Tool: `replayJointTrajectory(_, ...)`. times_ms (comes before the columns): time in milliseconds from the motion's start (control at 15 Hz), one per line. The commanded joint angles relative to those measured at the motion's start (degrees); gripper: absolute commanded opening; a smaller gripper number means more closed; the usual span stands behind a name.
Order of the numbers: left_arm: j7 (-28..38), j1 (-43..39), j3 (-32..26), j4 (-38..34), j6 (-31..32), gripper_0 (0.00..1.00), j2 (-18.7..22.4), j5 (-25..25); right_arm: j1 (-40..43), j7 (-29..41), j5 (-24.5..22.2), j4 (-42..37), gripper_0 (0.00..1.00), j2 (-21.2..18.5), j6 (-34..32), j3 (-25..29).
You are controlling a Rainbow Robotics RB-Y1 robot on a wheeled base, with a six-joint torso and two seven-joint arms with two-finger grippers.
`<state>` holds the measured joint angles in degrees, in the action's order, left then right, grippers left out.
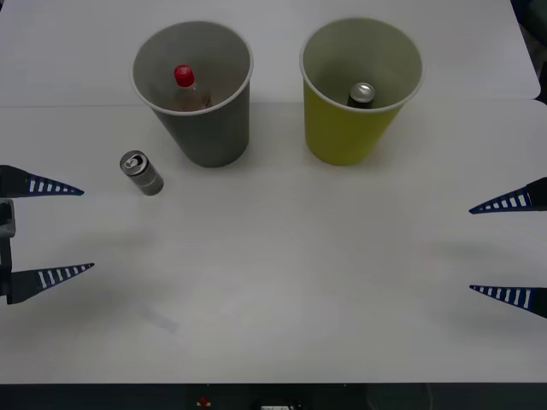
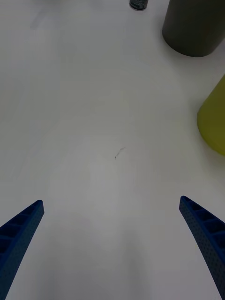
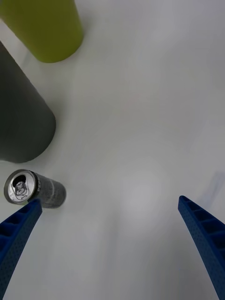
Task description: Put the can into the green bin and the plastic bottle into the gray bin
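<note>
Nearest, at the white table's (image 1: 282, 290) side edges, the left gripper (image 1: 64, 229) and right gripper (image 1: 489, 249) hover spread open, empty. Beyond the left one, a can (image 1: 142, 173) stands upright. Farther back, the gray bin (image 1: 195, 92) holds the upright bottle (image 1: 187, 89); the green bin (image 1: 359, 90) holds another can (image 1: 361, 94).

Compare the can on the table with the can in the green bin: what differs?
The can on the table stands outside both bins, on the table left of the gray bin; the can in the green bin sits inside the green bin. The first shows its whole silver-gray body; the second shows only its top and a dark upper part. Both have silver pull-tab tops. Neither is held: the left gripper and right gripper are open.
</note>
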<state>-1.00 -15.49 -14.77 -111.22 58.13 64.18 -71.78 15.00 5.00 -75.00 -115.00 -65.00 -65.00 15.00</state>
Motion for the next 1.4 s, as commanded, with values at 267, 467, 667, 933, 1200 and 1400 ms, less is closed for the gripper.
replayJointTrajectory(267, 1.6, -5.3, 1.1, 2.0, -11.0, 1.0, 0.0, 7.1, 0.0, 0.0, 0.0, 0.0, 1.0, 0.0, 0.0, 0.0)
replayJointTrajectory(467, 1.6, -8.4, 4.0, 2.0, -18.7, 1.0, 0.0, 13.4, 0.0, 0.0, 0.0, 0.0, 1.0, 0.0, 0.0, 0.0)
replayJointTrajectory(667, 1.0, -10.0, 8.4, 2.0, -27.6, 1.0, 0.0, 20.5, 0.0, 0.0, 0.0, 0.0, 1.0, 0.0, 0.0, 0.0)
replayJointTrajectory(933, -0.3, -10.6, 15.1, 2.1, -39.8, 1.0, 0.0, 30.9, 0.0, 0.0, 0.0, 0.0, 1.0, 0.0, 0.0, 0.0)
replayJointTrajectory(1200, -1.6, -9.9, 20.6, 2.0, -47.8, 1.0, -0.1, 38.7, 0.0, 0.0, 0.0, 0.0, 1.0, 0.0, 0.0, 0.0)
replayJointTrajectory(1400, -2.0, -6.5, 24.5, 2.0, -52.7, 1.0, -0.1, 41.2, 0.0, 0.0, 0.0, 0.0, 1.0, 0.0, 0.0, 0.0)
